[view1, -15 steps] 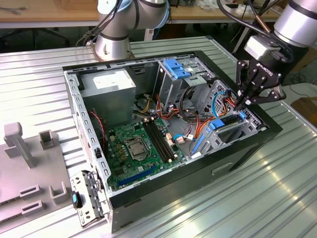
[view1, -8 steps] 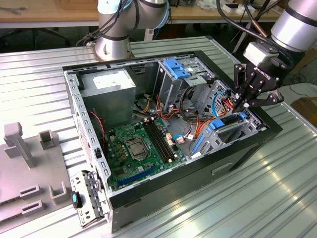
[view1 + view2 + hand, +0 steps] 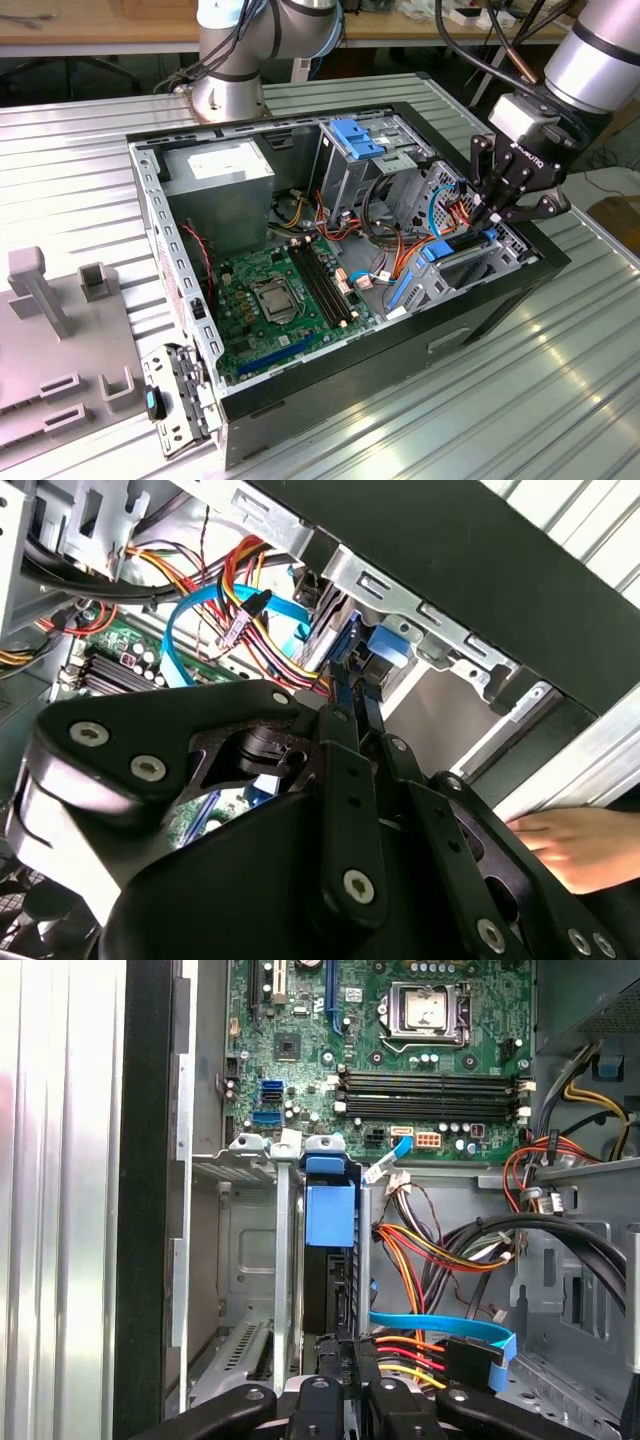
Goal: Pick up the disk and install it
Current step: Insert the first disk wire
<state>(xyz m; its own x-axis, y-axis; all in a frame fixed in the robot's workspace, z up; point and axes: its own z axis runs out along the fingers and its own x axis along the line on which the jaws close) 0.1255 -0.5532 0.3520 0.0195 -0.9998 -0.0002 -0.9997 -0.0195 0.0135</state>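
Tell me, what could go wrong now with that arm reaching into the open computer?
1. The end effector holds the disk in the narrow metal bay; a slight tilt might jam it.
2. The blue flat cable and coloured wires lie right beside the disk and could snag.
3. A person's hand sits beyond the case in the second wrist view and might get pinched if it reaches in.
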